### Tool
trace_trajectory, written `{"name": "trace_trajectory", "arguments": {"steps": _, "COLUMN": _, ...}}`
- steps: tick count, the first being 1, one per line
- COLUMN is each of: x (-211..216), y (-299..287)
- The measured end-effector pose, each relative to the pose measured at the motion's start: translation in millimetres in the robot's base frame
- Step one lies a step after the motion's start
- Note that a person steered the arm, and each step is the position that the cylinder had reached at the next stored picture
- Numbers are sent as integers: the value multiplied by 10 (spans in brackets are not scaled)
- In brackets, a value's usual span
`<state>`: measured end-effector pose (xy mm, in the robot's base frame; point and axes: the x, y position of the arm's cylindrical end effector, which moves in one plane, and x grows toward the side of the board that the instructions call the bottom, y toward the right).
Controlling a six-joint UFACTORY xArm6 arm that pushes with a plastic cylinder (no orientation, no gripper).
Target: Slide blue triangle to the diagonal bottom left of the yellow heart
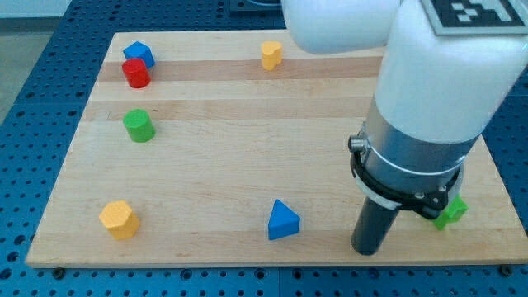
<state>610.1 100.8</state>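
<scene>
1. My tip (366,250) rests near the board's (231,107) bottom edge, right of the blue triangle (283,221), apart.
2. Yellow heart (271,54) sits at the view's top (shape hard to judge).
3. A green block (450,212) peeks out behind the arm.

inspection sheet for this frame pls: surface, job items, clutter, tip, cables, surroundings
Surface: wooden board, flat, light grain, no debris seen.
Job's things: blue triangle near the view's bottom centre; yellow heart near the view's top centre. The two are far apart.
Clutter: blue block touching red cylinder at the view's top left; green cylinder below them; yellow block at bottom left; green block at bottom right, partly hidden by the arm.
Grippers: none fitted; my tip is on the board to the view's right of the blue triangle, with a gap.
Cables: nothing seen.
Surroundings: blue perforated table around the board.
</scene>
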Motion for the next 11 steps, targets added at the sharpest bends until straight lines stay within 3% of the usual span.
{"name": "trace_trajectory", "arguments": {"steps": 2, "x": 81, "y": -261}}
{"name": "trace_trajectory", "arguments": {"steps": 4, "x": -254, "y": -1118}}
{"name": "trace_trajectory", "arguments": {"steps": 7, "x": -1371, "y": -1893}}
{"name": "trace_trajectory", "arguments": {"steps": 8, "x": -1548, "y": -2015}}
{"name": "trace_trajectory", "arguments": {"steps": 9, "x": -1071, "y": -2001}}
{"name": "trace_trajectory", "arguments": {"steps": 10, "x": 44, "y": -1935}}
{"name": "trace_trajectory", "arguments": {"steps": 11, "x": -1, "y": -1523}}
